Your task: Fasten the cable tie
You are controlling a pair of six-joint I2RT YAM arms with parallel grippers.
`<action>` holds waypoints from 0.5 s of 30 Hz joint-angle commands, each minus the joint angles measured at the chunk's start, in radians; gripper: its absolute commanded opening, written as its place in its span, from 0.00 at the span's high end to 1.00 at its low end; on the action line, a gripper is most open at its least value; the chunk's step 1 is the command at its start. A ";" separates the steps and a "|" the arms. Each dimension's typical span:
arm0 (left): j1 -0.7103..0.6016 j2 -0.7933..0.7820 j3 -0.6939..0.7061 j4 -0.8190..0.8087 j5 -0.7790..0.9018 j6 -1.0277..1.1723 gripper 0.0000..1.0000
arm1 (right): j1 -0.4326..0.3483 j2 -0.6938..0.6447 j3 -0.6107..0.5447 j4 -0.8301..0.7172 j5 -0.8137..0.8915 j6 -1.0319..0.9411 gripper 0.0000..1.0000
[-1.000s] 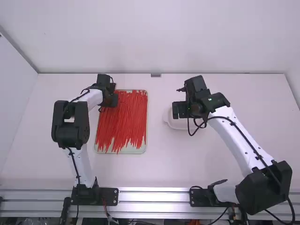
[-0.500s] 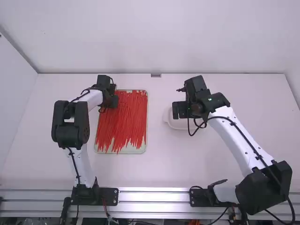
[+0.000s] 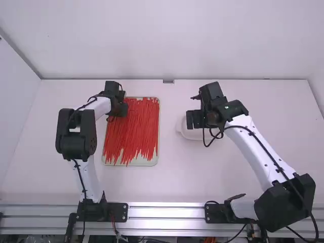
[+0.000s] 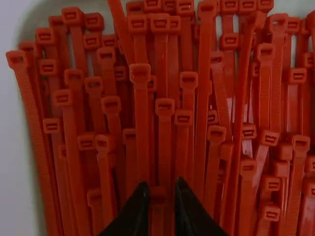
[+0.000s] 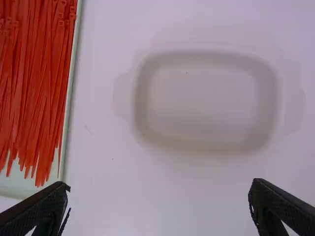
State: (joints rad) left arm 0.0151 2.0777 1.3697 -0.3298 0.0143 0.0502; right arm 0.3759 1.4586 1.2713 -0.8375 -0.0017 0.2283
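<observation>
Cable tie (image 4: pixel 164 147) between left gripper's fingers in pile (image 4: pixel 236 123); right gripper (image 5: pixel 157 184) spread above dish (image 5: pixel 206 103).

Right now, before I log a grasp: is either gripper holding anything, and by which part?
The right gripper hangs open over the white oblong dish, holding nothing. The left gripper is down among the red plastic cable ties; a hold cannot be told.

Dish (image 5: pixel 206 101) before splayed right gripper (image 5: pixel 157 184) (red ties (image 5: pixel 34 73) beside).
</observation>
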 commanded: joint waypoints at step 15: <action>0.004 0.019 -0.024 -0.013 -0.008 0.011 0.86 | 0.005 0.007 -0.009 -0.008 0.003 -0.001 0.02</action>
State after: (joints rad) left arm 0.0151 2.0777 1.3674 -0.3351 0.0143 0.0505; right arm 0.3759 1.4586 1.2713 -0.8413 -0.0017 0.2310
